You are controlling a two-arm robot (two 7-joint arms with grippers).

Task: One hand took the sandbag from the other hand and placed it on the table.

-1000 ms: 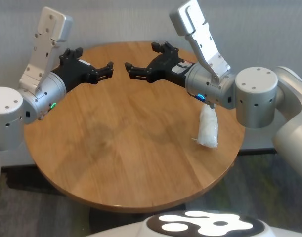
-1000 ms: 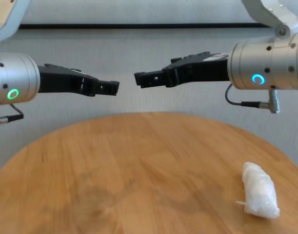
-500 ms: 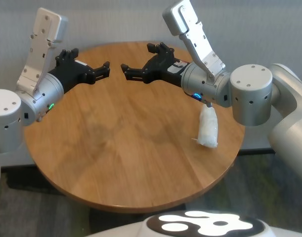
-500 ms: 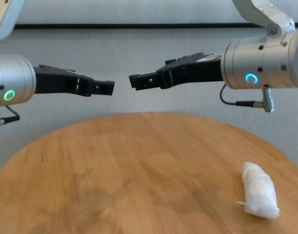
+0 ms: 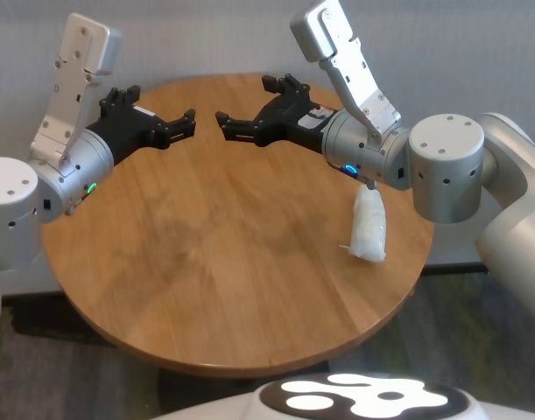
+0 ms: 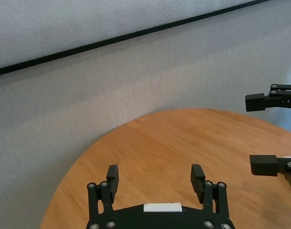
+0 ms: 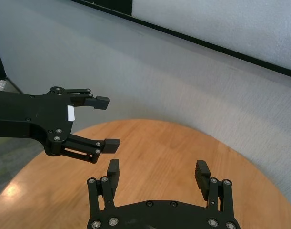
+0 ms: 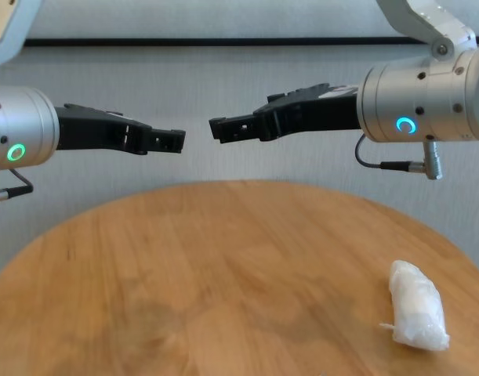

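Note:
The sandbag (image 5: pixel 369 227) (image 8: pixel 417 315), a small white bag in crinkly plastic, lies on the round wooden table (image 5: pixel 206 262) (image 8: pixel 223 258) near its right edge, with nothing touching it. My right gripper (image 5: pixel 247 101) (image 8: pixel 247 113) (image 7: pixel 158 171), the one with the blue-cyan light, hovers open and empty above the far middle of the table, well away from the bag. Facing it tip to tip with a small gap is my left gripper (image 5: pixel 162 107) (image 8: pixel 153 129) (image 6: pixel 155 174), green-lit, also open and empty. Each wrist view shows the other gripper open: the left gripper (image 7: pixel 108 122) and the right gripper (image 6: pixel 257 133).
A grey wall with a black strip (image 6: pixel 135 34) stands behind the table. My white body (image 5: pixel 355 398) is at the table's near edge. Only the sandbag lies on the wood.
Both arms have drifted slightly to the left, keeping their tip-to-tip gap. The sandbag has not moved.

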